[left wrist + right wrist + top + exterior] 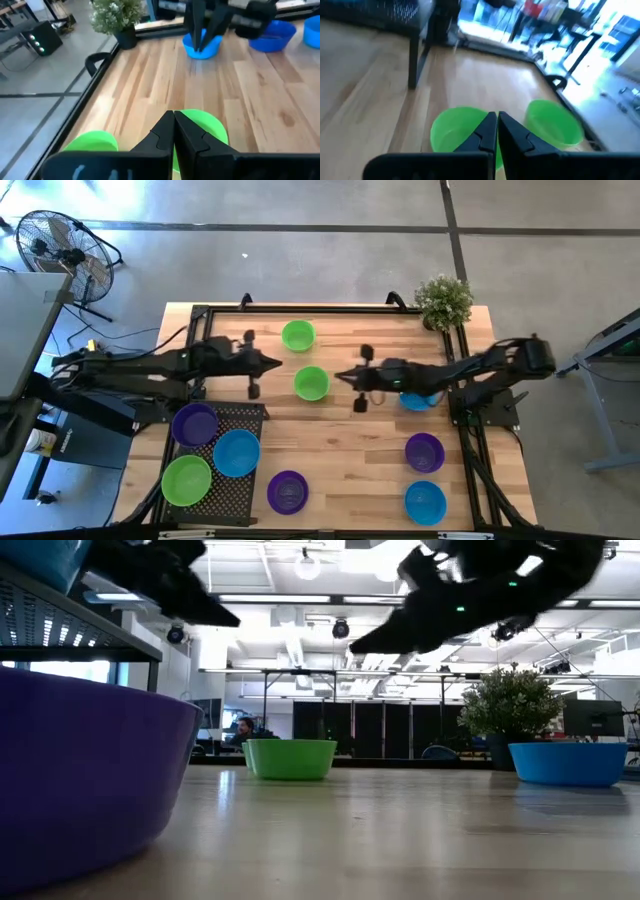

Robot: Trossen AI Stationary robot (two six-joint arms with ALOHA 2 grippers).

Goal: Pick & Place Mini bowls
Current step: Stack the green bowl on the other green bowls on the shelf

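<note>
- High view: the left gripper is hovering left of centre, fingers pressed together and holding nothing. One green bowl is lying just up and right of its tip, a second green bowl just below and right of it. The right gripper is reaching in from the right, also pressed together and empty, its tip just right of that second bowl. A blue bowl is sitting partly under the right arm. On the rack at lower left, purple, blue and green bowls are resting; another purple bowl is sitting at its right edge. At lower right, a purple bowl and a blue one are standing on the table.
- Low view: both grippers are hanging above the tabletop, clear of the bowls.
- Left wrist view: the closed fingers are pointing over the two green bowls.
- Right wrist view: the closed fingers are hanging above the nearer green bowl, the other beyond.
</note>
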